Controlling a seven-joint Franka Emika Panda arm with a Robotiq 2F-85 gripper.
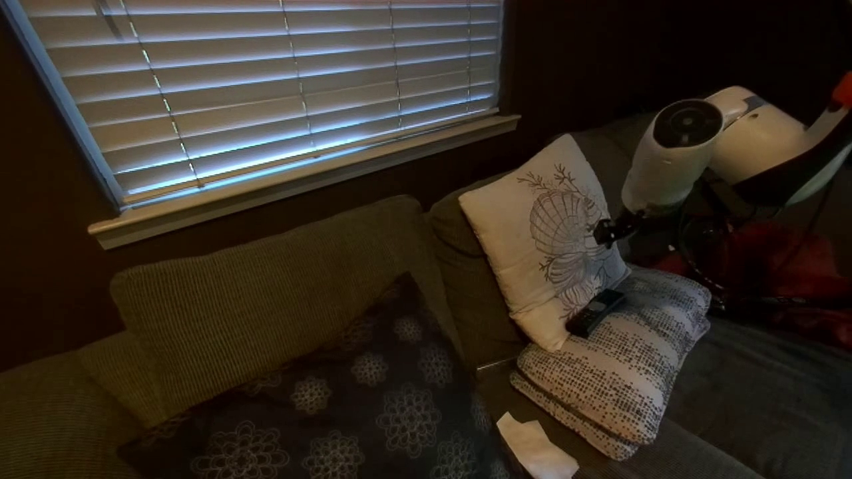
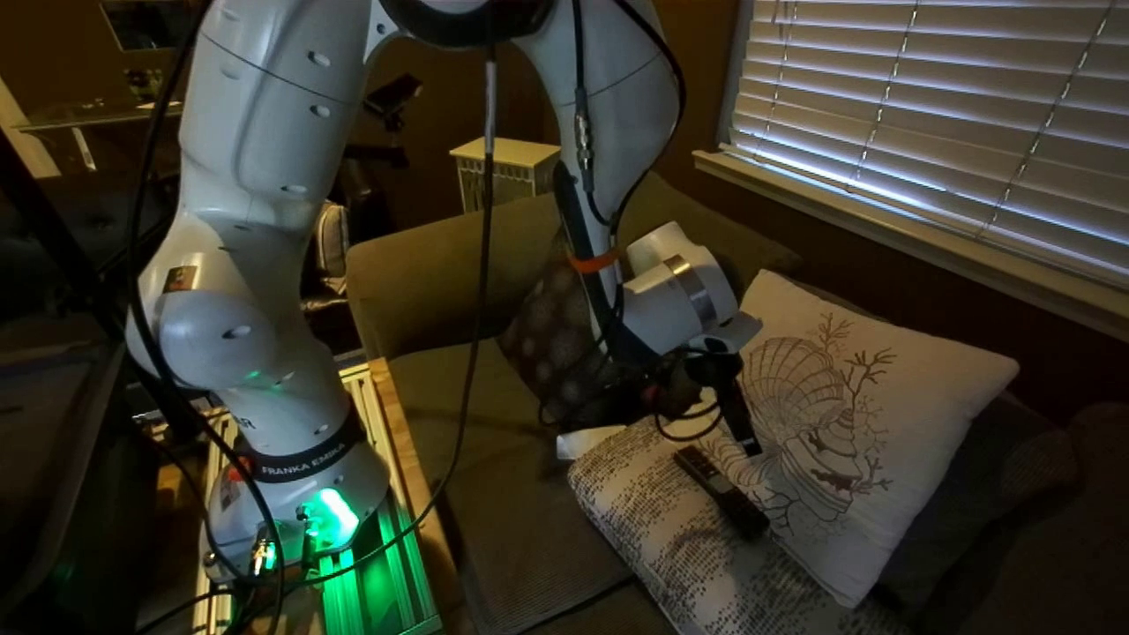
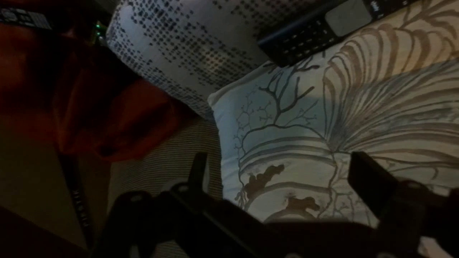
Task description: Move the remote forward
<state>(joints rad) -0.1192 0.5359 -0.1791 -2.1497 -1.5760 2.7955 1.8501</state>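
Note:
The remote is a slim black bar (image 1: 596,311) with a grey middle patch. It lies on a dotted grey-and-white cushion (image 1: 626,372), against the foot of a white seashell pillow (image 1: 496,219). It also shows in an exterior view (image 2: 719,490) and at the top right of the wrist view, cut by the frame edge (image 3: 304,39). My gripper (image 3: 280,157) is open and empty, its fingers wide apart in front of the seashell pillow. The gripper is above the remote and apart from it in both exterior views (image 1: 604,234) (image 2: 745,432).
A white folded paper (image 1: 536,446) lies beside the dotted cushion. A dark flowered cushion (image 1: 353,386) leans on the sofa. Red cloth (image 3: 122,118) lies past the cushions, with a dark bar with pale markings (image 3: 25,18) near it. A windowsill (image 1: 299,179) runs behind.

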